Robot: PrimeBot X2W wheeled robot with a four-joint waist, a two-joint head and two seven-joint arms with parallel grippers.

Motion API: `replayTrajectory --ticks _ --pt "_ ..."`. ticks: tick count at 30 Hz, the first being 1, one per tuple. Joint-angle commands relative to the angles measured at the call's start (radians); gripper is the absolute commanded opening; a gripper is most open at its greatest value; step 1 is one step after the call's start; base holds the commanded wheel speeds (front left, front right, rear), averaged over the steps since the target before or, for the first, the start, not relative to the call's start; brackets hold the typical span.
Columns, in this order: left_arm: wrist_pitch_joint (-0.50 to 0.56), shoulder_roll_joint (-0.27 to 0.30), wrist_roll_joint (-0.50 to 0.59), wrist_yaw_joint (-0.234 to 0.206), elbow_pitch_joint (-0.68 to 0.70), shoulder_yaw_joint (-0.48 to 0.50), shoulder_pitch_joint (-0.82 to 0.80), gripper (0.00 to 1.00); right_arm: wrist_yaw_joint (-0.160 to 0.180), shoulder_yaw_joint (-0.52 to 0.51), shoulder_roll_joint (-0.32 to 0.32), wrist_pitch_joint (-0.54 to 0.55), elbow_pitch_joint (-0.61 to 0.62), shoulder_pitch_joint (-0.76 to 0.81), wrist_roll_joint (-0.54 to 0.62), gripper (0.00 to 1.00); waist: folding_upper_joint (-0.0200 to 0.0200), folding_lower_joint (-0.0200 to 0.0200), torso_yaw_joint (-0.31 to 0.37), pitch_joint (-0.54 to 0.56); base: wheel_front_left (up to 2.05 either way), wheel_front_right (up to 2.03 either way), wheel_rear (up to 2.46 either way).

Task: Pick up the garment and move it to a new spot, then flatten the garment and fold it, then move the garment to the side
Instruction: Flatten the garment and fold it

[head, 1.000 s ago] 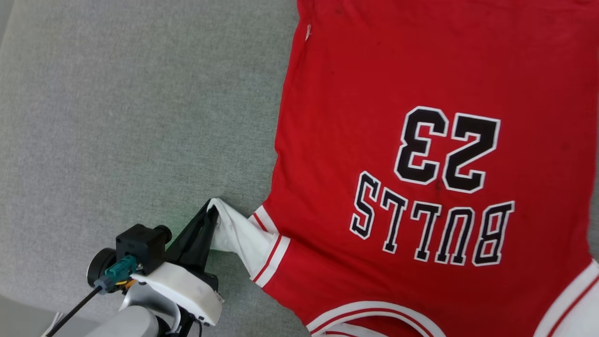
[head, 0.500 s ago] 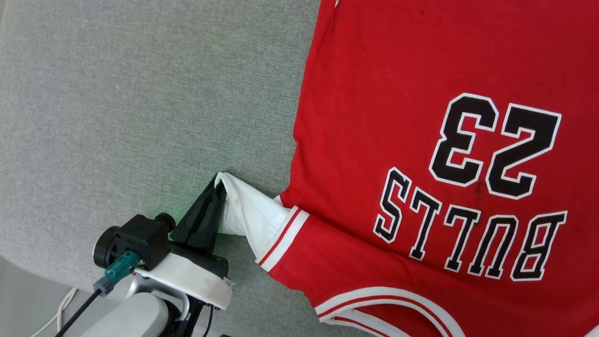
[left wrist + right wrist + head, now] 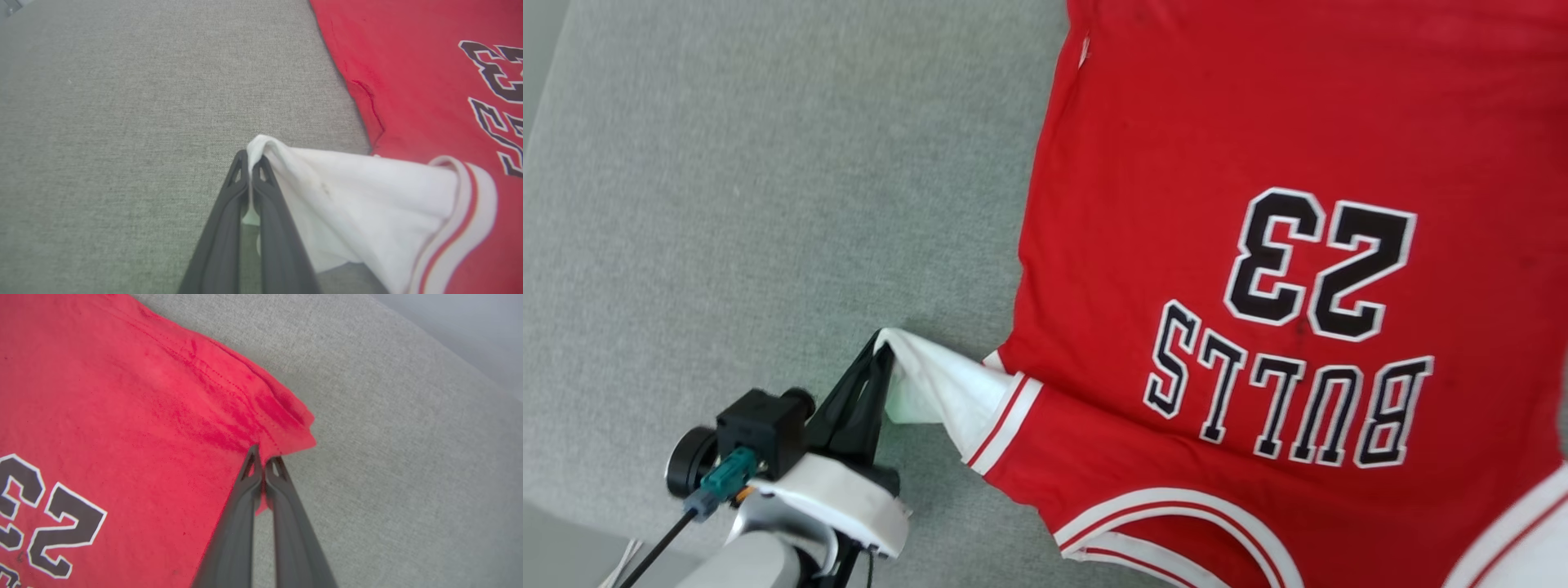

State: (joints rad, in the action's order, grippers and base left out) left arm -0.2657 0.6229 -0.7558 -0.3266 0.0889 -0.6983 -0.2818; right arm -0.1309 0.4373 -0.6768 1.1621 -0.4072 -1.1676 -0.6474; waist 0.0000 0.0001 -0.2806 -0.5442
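Fig.: my left claw [image 3: 882, 349] pinches white sleeve [image 3: 935, 392]; my right claw [image 3: 263, 457] clamps hem corner [image 3: 296, 435] of shirt [image 3: 1258, 122]. Opposite holds, likely for pulling fabric flat.

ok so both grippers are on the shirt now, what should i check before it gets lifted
1. The left gripper is shut on the white sleeve: ok.
2. The right gripper is shut at the hem corner, with cloth puckering toward its tips: ok.
3. How deep the right pinch goes: cannot tell.
4. The shirt lies flat with the print up: ok, apart from a small crease along the side near the sleeve.
5. The other sleeve is spread out: cannot tell, it runs off the edge of the head view.
6. Room on the grey surface beside the shirt: ok.
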Motion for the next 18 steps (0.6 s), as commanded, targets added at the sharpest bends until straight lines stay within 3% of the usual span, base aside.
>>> replayTrajectory --ticks 1,8,18 --pt "0.003 0.008 -0.001 -0.004 0.000 0.004 0.015 0.00 0.000 0.011 -0.015 -0.006 0.004 0.028 -0.006 0.00 0.0000 -0.0001 0.041 0.052 0.00 0.00 0.00" --pt "0.013 0.048 -0.015 -0.042 0.028 0.012 0.084 0.00 0.001 0.113 -0.177 -0.053 0.165 0.178 -0.142 0.00 0.0000 -0.0001 0.106 0.173 0.00 0.00 0.00" --pt "0.026 0.097 -0.044 -0.084 0.071 0.021 0.180 0.00 0.000 0.091 -0.400 -0.142 0.353 0.570 -0.294 0.00 0.0000 -0.0001 0.186 0.267 0.00 0.00 0.00"
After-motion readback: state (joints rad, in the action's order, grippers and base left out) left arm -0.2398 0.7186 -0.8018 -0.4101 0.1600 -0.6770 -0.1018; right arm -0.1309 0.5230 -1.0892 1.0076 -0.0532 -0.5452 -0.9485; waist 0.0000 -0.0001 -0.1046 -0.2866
